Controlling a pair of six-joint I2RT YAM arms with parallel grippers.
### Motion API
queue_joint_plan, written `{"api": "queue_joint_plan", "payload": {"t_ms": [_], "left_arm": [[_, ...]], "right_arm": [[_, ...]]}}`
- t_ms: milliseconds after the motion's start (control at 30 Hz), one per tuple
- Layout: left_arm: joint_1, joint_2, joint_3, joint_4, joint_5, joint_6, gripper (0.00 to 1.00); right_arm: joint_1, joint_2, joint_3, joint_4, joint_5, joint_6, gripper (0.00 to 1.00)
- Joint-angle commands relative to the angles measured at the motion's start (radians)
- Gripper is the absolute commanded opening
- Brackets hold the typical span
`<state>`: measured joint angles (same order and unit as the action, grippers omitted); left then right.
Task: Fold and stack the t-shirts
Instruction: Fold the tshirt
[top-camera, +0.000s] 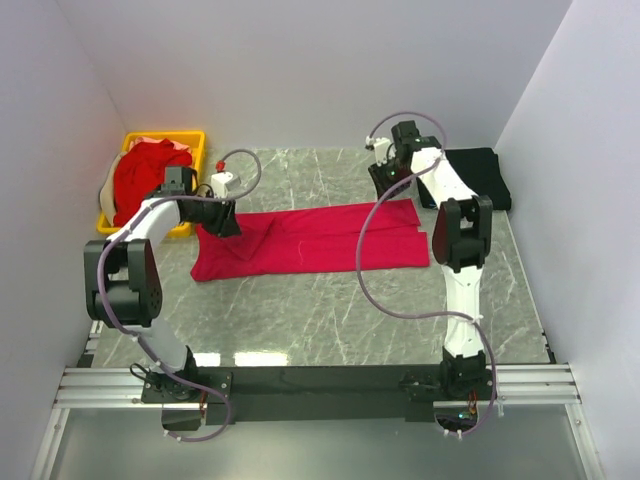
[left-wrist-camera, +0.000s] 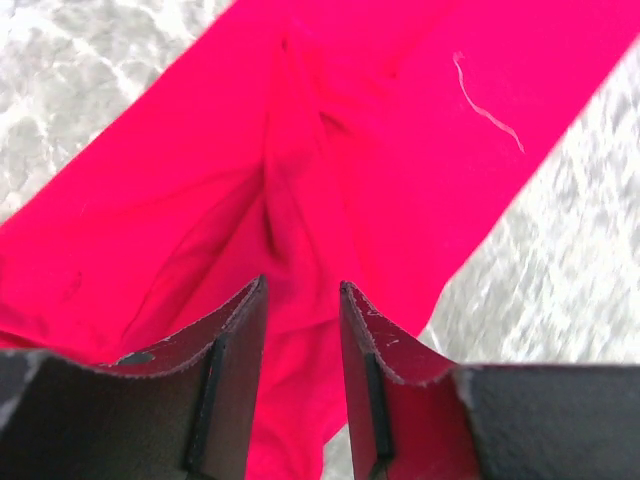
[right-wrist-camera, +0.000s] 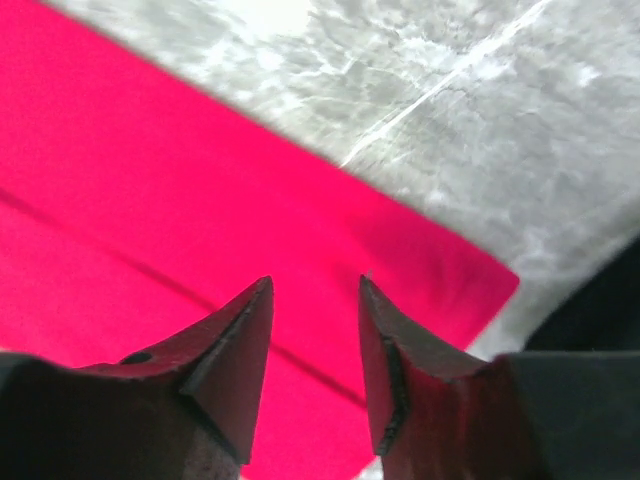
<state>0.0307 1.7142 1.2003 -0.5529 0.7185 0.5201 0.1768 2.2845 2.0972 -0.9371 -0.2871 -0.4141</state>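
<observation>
A bright red t-shirt (top-camera: 310, 240) lies folded into a long strip across the middle of the table. My left gripper (top-camera: 222, 218) is over its left end, jaws open, with a raised ridge of red cloth (left-wrist-camera: 290, 200) running between the fingers; I cannot tell whether the pads touch it. My right gripper (top-camera: 385, 182) hovers open and empty above the strip's far right corner (right-wrist-camera: 470, 280). A black t-shirt (top-camera: 478, 176) lies folded at the back right. Other red shirts (top-camera: 145, 180) are heaped in the basket.
A yellow plastic basket (top-camera: 190, 140) stands at the back left against the wall. Grey marble table (top-camera: 330, 320) surrounds the shirt. White walls close in on three sides. A purple cable (top-camera: 365, 270) from the right arm hangs across the shirt's right end.
</observation>
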Motion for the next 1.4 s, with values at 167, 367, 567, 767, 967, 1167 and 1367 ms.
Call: {"api": "queue_joint_plan", "payload": {"t_ms": [167, 367, 567, 767, 967, 1167, 1367], "left_arm": [[-0.012, -0.036, -0.085, 0.107, -0.1, -0.308, 0.64], [-0.023, -0.119, -0.179, 0.148, -0.261, -0.448, 0.57], [-0.115, -0.111, -0.179, 0.107, -0.399, -0.55, 0.42], [-0.147, 0.054, -0.078, 0.136, -0.47, -0.592, 0.26], [-0.155, 0.359, 0.276, 0.113, -0.513, -0.536, 0.22], [-0.202, 0.662, 0.794, 0.068, -0.441, -0.393, 0.27], [-0.23, 0.601, 0.854, 0.163, -0.334, -0.368, 0.51]], "right_arm": [[0.004, 0.116, 0.001, -0.028, 0.074, -0.025, 0.28], [0.003, 0.027, -0.199, -0.08, 0.109, -0.077, 0.15], [0.004, -0.141, -0.537, -0.114, 0.06, -0.112, 0.11], [0.004, -0.307, -0.77, -0.131, -0.105, -0.124, 0.11], [0.023, -0.402, -0.887, -0.111, -0.223, -0.08, 0.13], [0.064, -0.5, -0.915, -0.034, -0.386, -0.011, 0.38], [0.039, -0.612, -0.836, 0.026, -0.359, -0.014, 0.49]]}}
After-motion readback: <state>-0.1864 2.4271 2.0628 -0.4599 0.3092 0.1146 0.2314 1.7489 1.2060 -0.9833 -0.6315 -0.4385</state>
